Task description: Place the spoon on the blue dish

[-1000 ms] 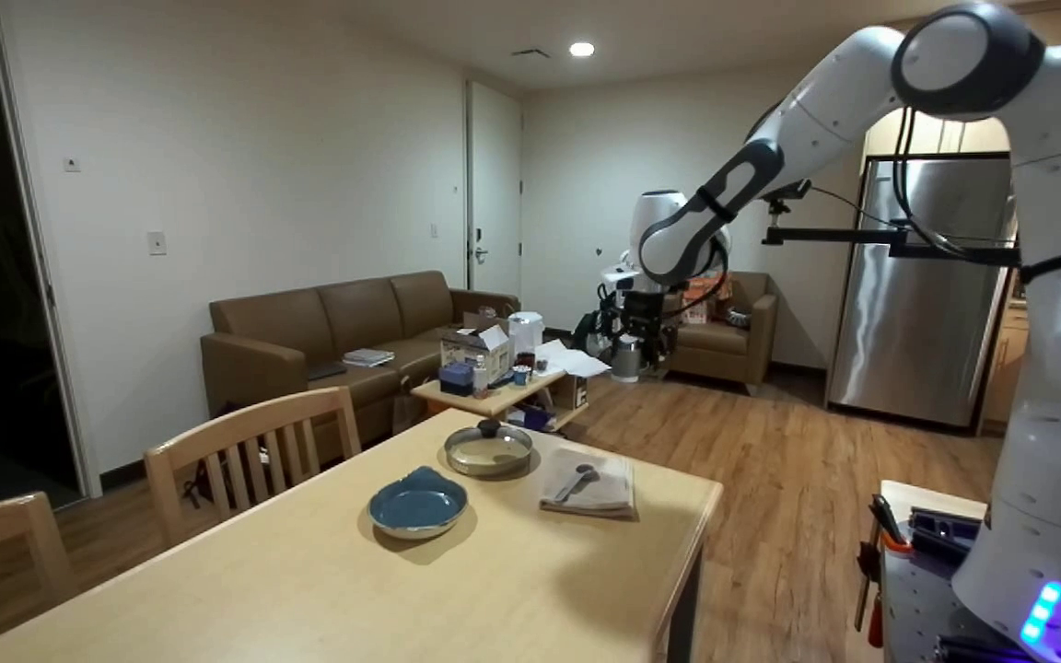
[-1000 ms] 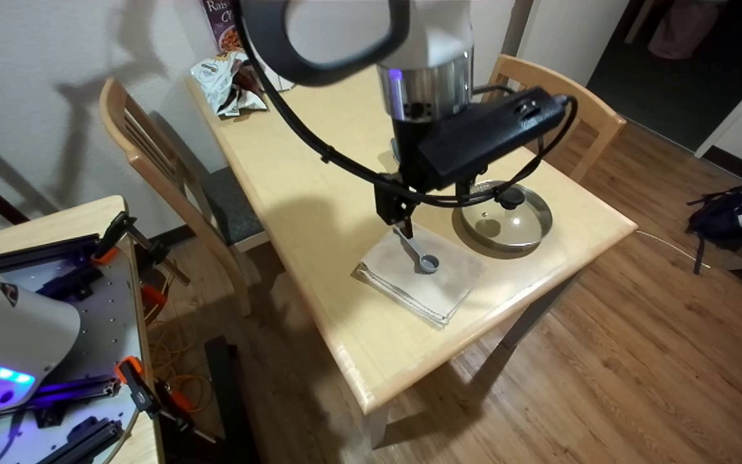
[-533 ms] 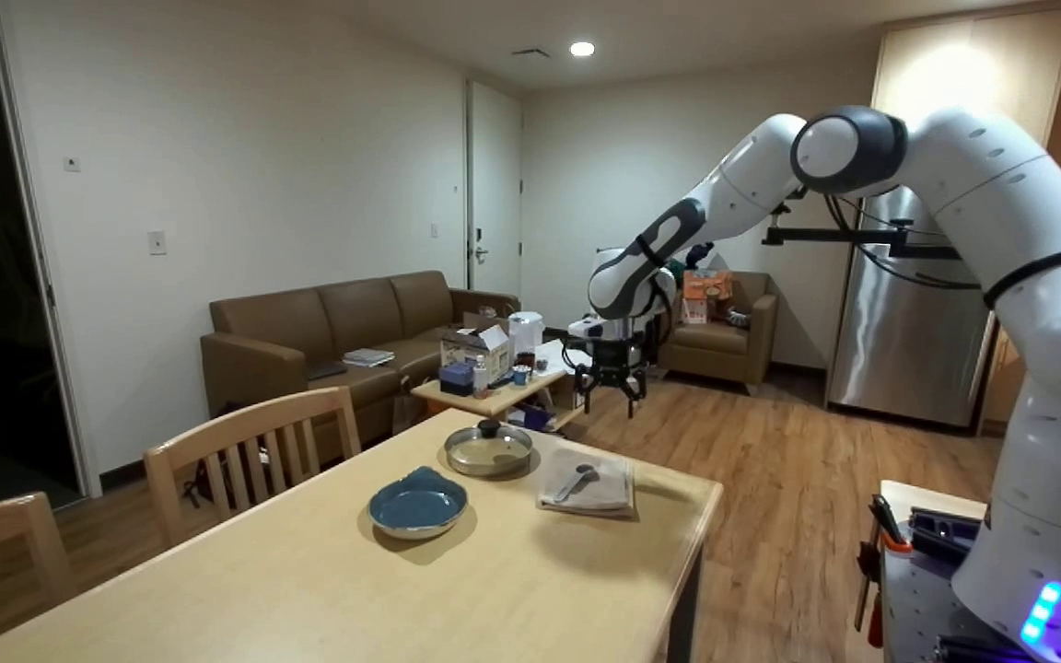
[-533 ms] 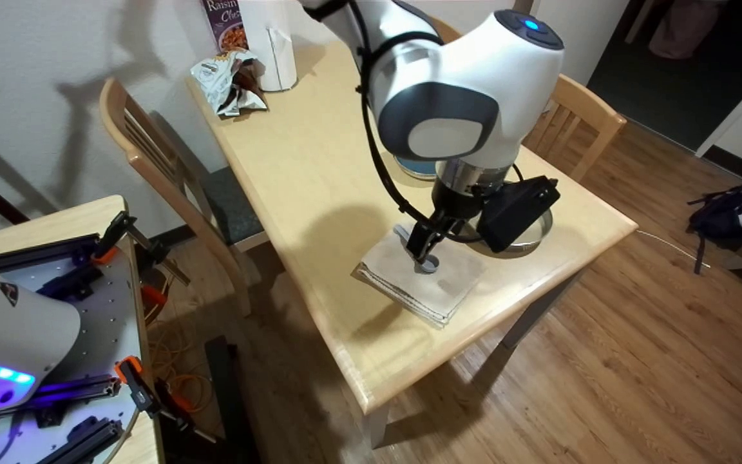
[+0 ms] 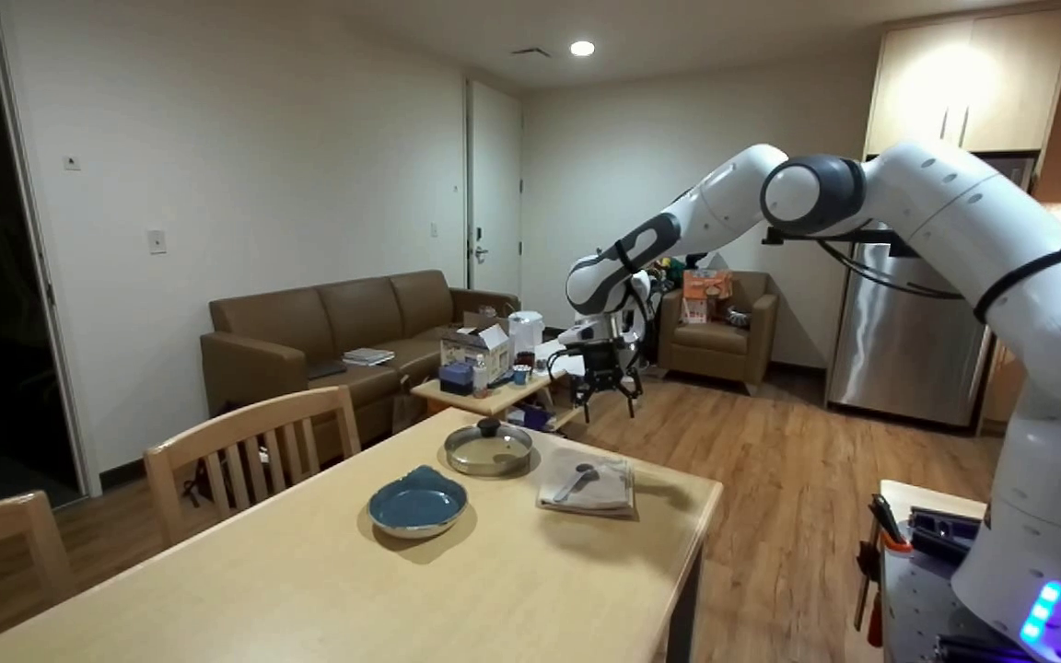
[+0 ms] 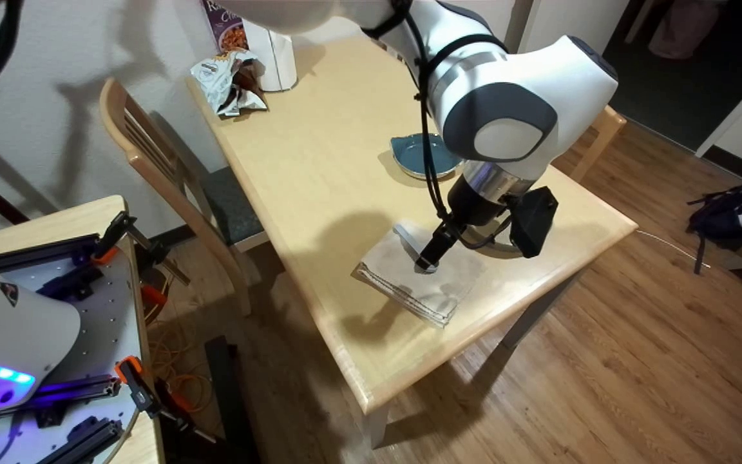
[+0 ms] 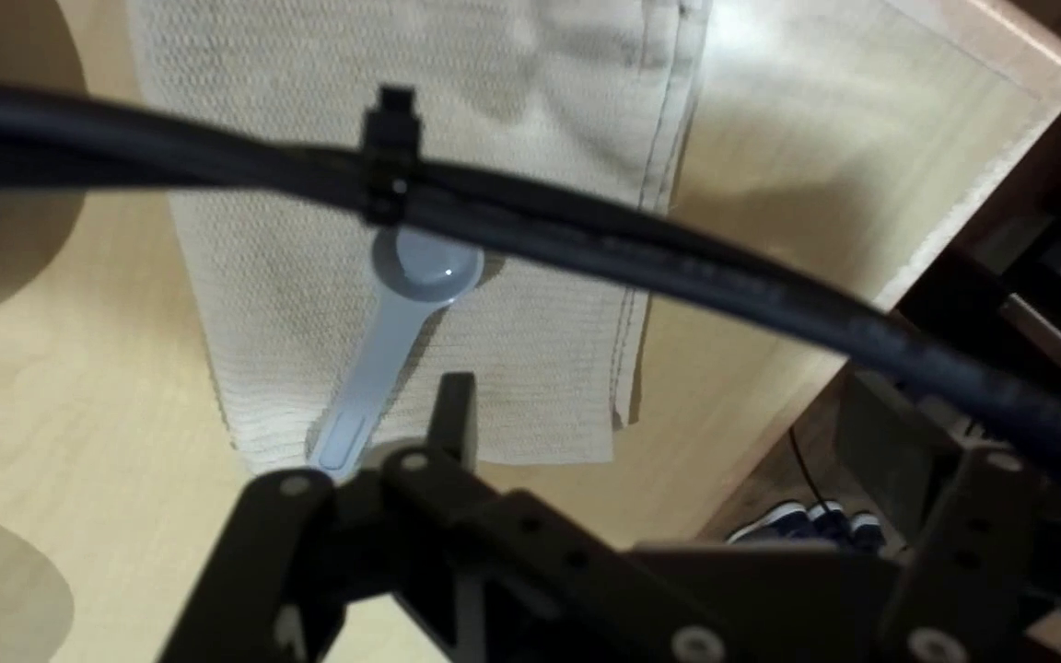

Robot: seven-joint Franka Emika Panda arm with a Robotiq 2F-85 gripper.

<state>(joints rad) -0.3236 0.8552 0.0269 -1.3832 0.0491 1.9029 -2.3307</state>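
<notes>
a pale spoon (image 7: 369,364) rests on a folded napkin (image 7: 530,341) on the tabletop (image 5: 309,571). the tool (image 5: 609,414) hovers lower now, fingers (image 7: 454,414) spread wide, nothing between them. in the wrist view the spoon lies left of that gap, long axis slanting, handle end toward the nearer finger; a sideways shift seems needed. a cable (image 7: 512,221) hides an edge of the spoon's bowl; the blue dish (image 5: 418,508), well apart, is nearly cut off there.
</notes>
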